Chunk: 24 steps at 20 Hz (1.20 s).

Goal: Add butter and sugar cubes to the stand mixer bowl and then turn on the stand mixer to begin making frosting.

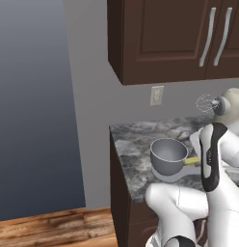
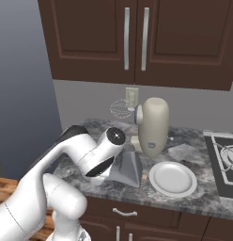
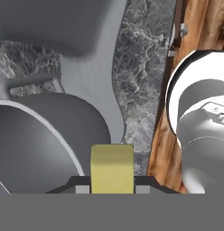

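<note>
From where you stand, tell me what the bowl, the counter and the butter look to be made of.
Bowl: looks like brushed grey metal, with a soft sheen inside and a bright thin rim.
Counter: looks like polished stone, mottled grey and white like granite; it could be a laminate.
Butter: a matte pale yellow block with flat faces, held between the gripper tips at the bowl's rim.

Whisk (image 1: 205, 103) clear of bowl (image 1: 168, 150); left approach open.
</note>
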Available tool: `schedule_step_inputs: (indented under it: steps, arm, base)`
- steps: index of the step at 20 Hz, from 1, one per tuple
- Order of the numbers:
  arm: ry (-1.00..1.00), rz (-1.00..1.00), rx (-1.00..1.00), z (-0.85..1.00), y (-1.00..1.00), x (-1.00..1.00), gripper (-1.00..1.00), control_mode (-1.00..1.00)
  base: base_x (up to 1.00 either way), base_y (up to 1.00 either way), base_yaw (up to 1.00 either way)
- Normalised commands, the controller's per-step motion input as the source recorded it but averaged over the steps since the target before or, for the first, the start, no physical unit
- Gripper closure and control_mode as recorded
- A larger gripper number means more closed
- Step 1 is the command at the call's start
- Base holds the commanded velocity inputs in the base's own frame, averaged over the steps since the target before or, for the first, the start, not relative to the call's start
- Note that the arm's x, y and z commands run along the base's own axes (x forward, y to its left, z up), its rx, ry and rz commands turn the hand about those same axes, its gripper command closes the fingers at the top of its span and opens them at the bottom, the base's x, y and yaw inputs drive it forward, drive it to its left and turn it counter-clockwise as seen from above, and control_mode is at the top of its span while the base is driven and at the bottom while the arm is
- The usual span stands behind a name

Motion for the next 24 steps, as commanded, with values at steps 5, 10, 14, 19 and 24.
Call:
schedule_step_inputs:
  steps: [5,10,14,19,24]
  arm:
    - [-0.02,0.0,-0.02,0.0,0.08,0.03,1.0,-1.0]
    - [0.0,0.0,0.0,0.0,0.0,0.0,1.0,-1.0]
    - [0.03,0.0,0.0,-0.06,0.0,0.06,1.0,-1.0]
    - [0.0,0.0,0.0,-0.03,0.0,0.0,1.0,-1.0]
    - [0.0,0.0,0.0,0.0,0.0,0.0,1.0,-1.0]
  base:
    - [0.0,0.0,0.0]
    - [0.0,0.0,0.0]
    - [0.0,0.0,0.0]
    - [0.0,0.0,0.0]
    - [0.0,0.0,0.0]
